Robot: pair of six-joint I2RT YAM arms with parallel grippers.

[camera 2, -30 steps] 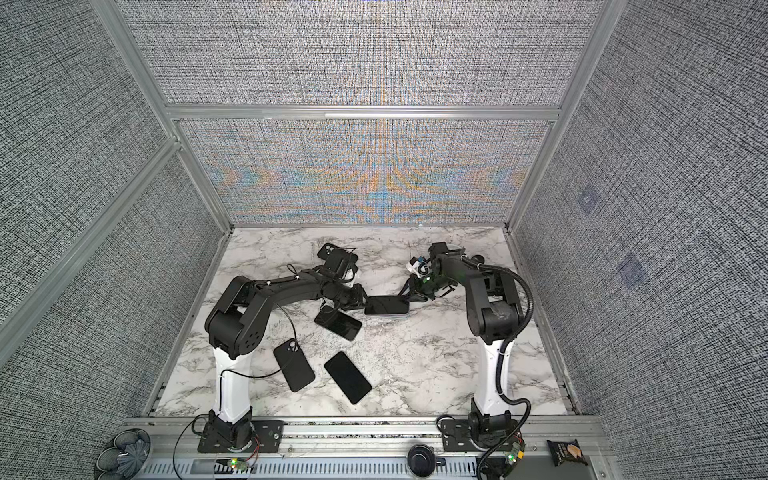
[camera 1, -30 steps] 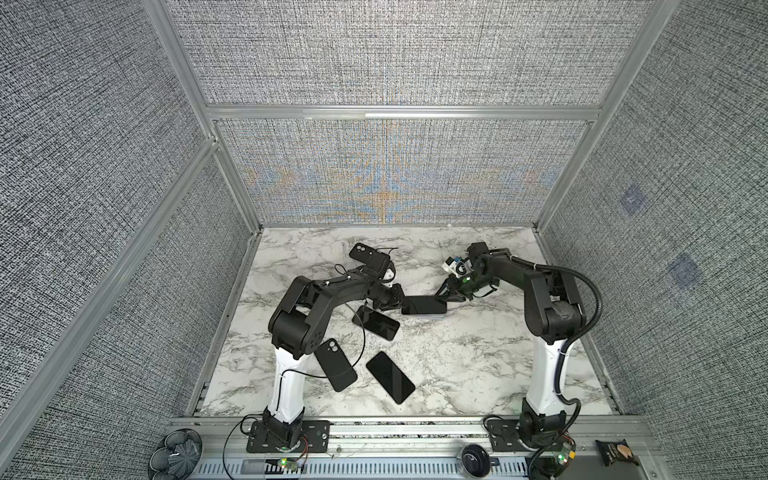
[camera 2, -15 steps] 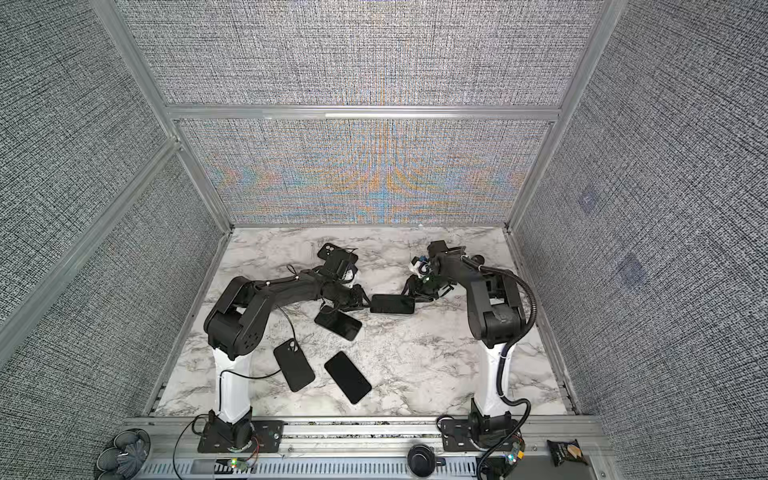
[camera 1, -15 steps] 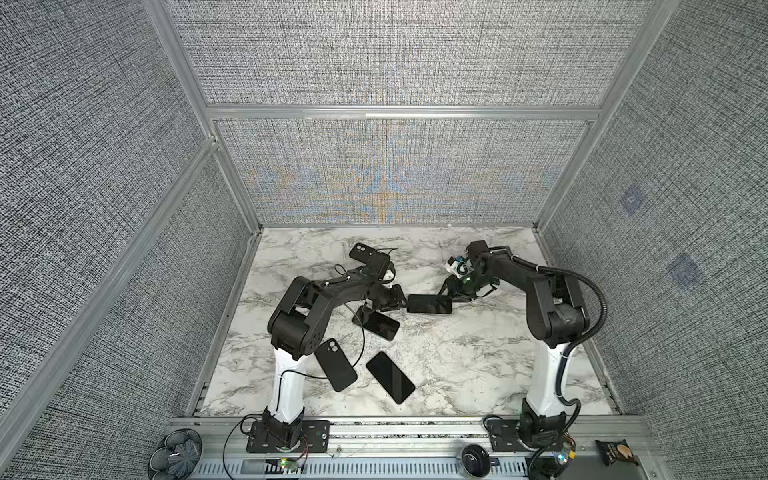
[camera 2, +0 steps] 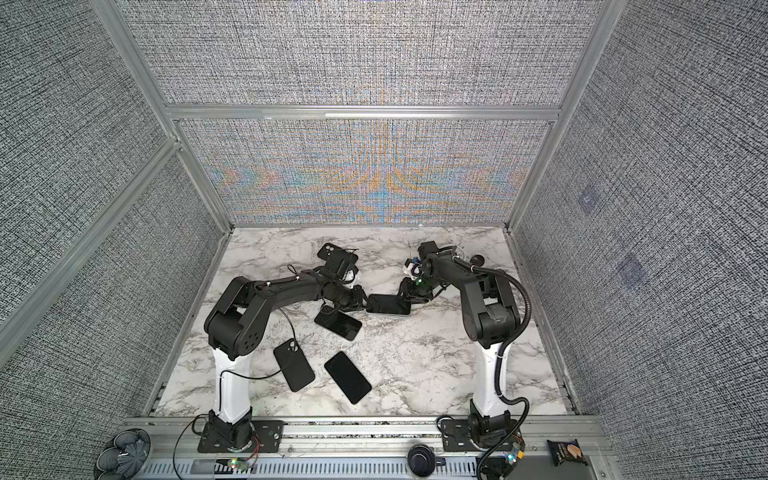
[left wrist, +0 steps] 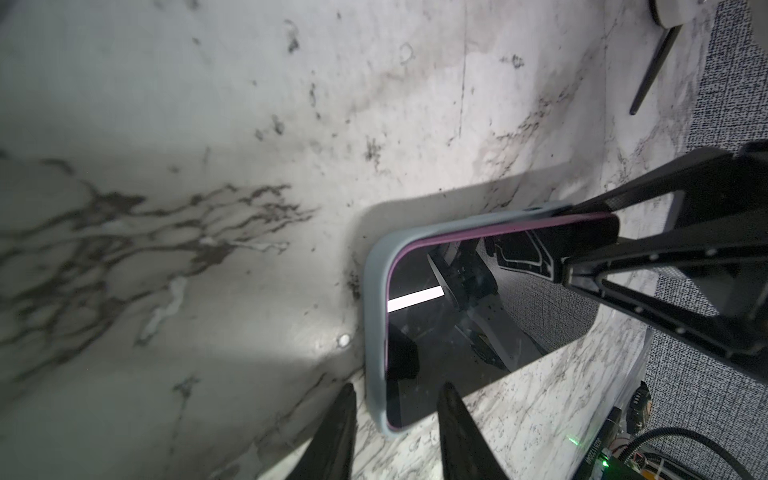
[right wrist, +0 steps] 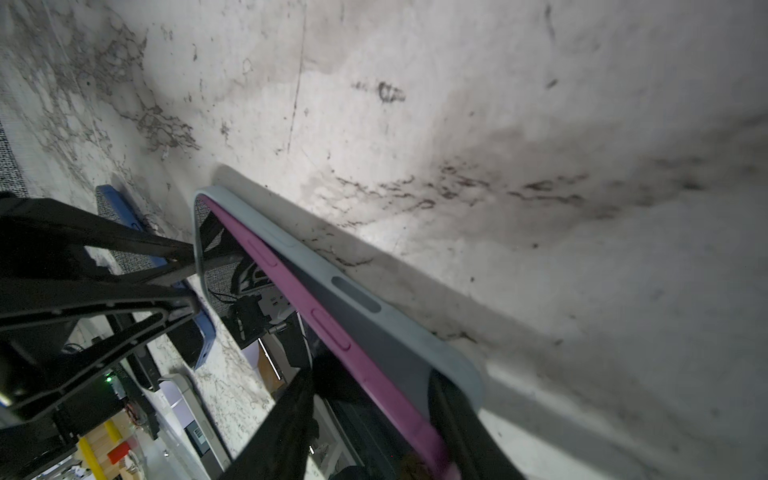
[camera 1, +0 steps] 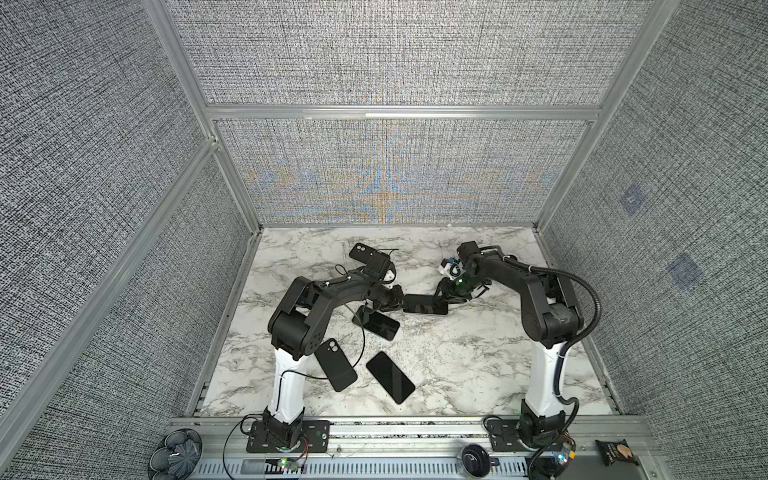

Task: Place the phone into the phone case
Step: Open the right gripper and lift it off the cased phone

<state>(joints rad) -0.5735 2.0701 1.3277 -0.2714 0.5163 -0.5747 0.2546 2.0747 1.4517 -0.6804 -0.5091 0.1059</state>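
Observation:
The phone [camera 1: 426, 305] [camera 2: 388, 305], black screen up with a pink rim, lies partly inside the grey phone case [left wrist: 374, 316] mid-table. Along one long side the pink rim [right wrist: 316, 316] rides above the case wall [right wrist: 399, 332]. My left gripper [left wrist: 397, 399] [camera 1: 400, 302] is open at one end of the phone. One fingertip [left wrist: 347, 395] is just outside the case corner and the other is over the screen. My right gripper [right wrist: 374, 415] [camera 1: 442, 297] is open at the opposite end, with the pink rim between its fingers.
A phone in a dark blue case [camera 1: 376, 324] lies just in front of the left gripper. A black case [camera 1: 334, 363] and a bare black phone [camera 1: 390, 376] lie nearer the front. Another black case [camera 1: 363, 253] lies at the back, behind the left wrist.
The right gripper's jaws have spread wider at the phone's end. The left gripper and the phone have barely moved.

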